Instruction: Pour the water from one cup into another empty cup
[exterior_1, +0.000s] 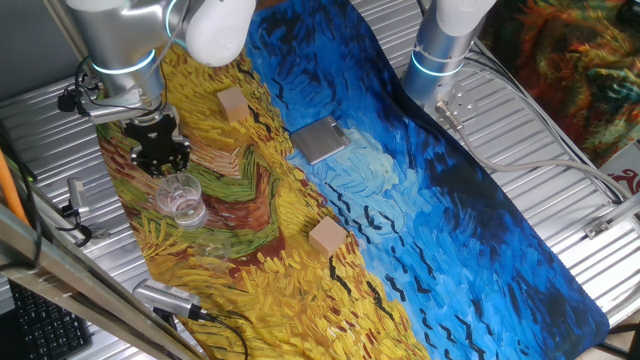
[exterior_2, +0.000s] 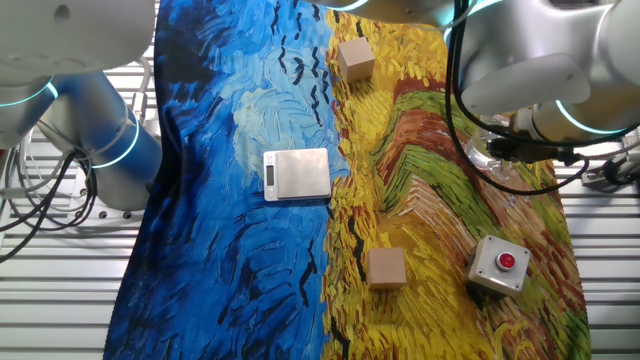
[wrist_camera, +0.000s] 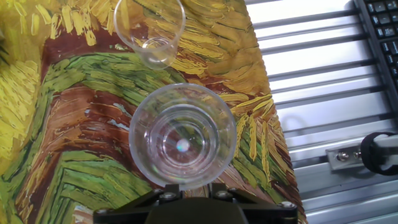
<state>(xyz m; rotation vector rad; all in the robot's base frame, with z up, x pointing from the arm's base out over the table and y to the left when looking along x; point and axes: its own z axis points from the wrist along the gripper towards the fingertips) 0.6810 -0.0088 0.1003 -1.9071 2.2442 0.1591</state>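
I am seeing two clear cups on the painted cloth (exterior_2: 250, 110): the near cup (wrist_camera: 181, 135) standing right ahead of my claw (exterior_1: 160, 152), the far cup (wrist_camera: 150, 28) just beyond it. My claw is nearly closed, clenching nothing. Two wooden blocks (exterior_1: 327, 237) (exterior_1: 232, 104), one scale (exterior_2: 297, 174) and one red-button box (exterior_2: 499, 265) are lying around.
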